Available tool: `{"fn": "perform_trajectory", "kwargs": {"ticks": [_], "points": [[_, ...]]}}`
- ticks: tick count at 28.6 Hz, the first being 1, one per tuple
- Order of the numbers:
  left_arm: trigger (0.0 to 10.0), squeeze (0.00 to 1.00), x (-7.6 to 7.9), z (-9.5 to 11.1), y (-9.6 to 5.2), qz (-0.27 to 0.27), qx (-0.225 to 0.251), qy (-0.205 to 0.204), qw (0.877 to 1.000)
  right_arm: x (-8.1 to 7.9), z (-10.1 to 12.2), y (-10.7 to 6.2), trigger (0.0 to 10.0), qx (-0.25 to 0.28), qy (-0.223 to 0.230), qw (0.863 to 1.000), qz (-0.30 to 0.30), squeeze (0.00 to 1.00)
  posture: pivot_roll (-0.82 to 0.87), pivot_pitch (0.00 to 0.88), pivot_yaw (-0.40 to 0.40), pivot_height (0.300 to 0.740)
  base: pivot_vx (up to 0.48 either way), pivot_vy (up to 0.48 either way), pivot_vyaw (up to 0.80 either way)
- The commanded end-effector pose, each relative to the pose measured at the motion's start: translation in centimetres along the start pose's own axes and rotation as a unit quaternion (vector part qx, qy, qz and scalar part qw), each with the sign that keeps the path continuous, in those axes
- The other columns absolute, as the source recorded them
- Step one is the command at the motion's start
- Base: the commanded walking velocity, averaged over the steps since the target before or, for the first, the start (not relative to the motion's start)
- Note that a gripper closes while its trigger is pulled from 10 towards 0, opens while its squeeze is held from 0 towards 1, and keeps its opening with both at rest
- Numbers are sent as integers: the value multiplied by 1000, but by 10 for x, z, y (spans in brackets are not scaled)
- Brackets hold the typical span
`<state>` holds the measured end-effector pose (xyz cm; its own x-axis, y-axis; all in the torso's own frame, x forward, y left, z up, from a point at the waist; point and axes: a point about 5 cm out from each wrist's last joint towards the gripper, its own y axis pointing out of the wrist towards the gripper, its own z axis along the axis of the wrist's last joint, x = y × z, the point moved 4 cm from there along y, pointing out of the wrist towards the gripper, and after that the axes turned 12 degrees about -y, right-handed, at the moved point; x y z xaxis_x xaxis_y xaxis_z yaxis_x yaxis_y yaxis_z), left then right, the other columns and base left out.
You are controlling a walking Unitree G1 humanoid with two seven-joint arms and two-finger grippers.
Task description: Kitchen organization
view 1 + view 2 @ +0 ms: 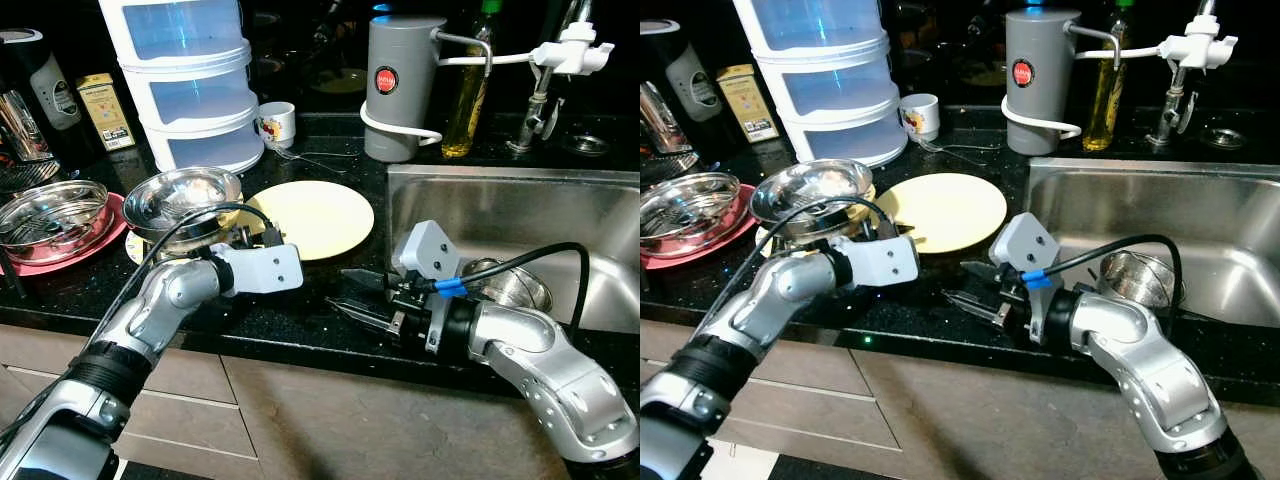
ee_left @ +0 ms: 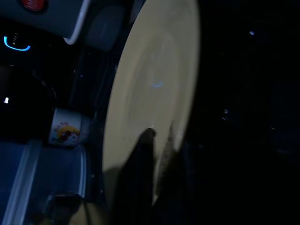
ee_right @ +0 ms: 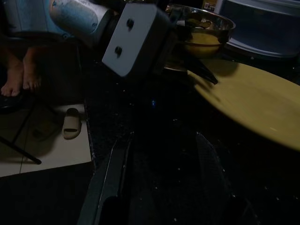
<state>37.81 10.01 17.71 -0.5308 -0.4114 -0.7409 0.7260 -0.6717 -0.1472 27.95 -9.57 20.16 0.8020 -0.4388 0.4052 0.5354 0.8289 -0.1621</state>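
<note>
Presently, in the left eye view, the left gripper [image 1: 243, 232] sits at the near rim of the yellow plate [image 1: 318, 217] on the black counter [image 1: 300, 320], beside a steel bowl [image 1: 183, 196]; the right gripper [image 1: 362, 297] hovers wide and empty near the sink [image 1: 500, 200]. The left wrist view shows 2 fingers [image 2: 140, 168] lying narrowly together over the plate's edge, grip unconfirmed. The right wrist view shows spread fingers [image 3: 110, 178] above bare counter. Judgement: pinch the rim squarely and lift level, clear of the bowl.
</note>
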Motion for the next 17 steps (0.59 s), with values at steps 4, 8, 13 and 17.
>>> {"fn": "perform_trajectory", "kwargs": {"ticks": [4, 8, 13, 17], "points": [[0, 0, 23, -18, -2, -40, -31, -20, 999, -2, 2, 1, 10000, -8, -4, 1000, 2, 0, -131, 0, 56, 740, 0, 0, 0], [0, 0, 24, -18, -2, -42, -31, -22, 998, 4, 1, 2, 10000, -11, 3, 1000, -18, 0, -130, 0, 57, 740, 0, 0, 0], [0, 0, 23, -18, -2, -43, -31, -22, 998, 14, -1, 3, 10000, -14, 12, 999, -47, 0, -128, 0, 56, 740, 0, 0, 0], [0, 0, 18, -9, -1, -45, -15, -10, 999, 50, -8, -1, 10000, -22, 47, 986, -157, 0, -126, 0, 55, 740, 0, 0, 0]]}}
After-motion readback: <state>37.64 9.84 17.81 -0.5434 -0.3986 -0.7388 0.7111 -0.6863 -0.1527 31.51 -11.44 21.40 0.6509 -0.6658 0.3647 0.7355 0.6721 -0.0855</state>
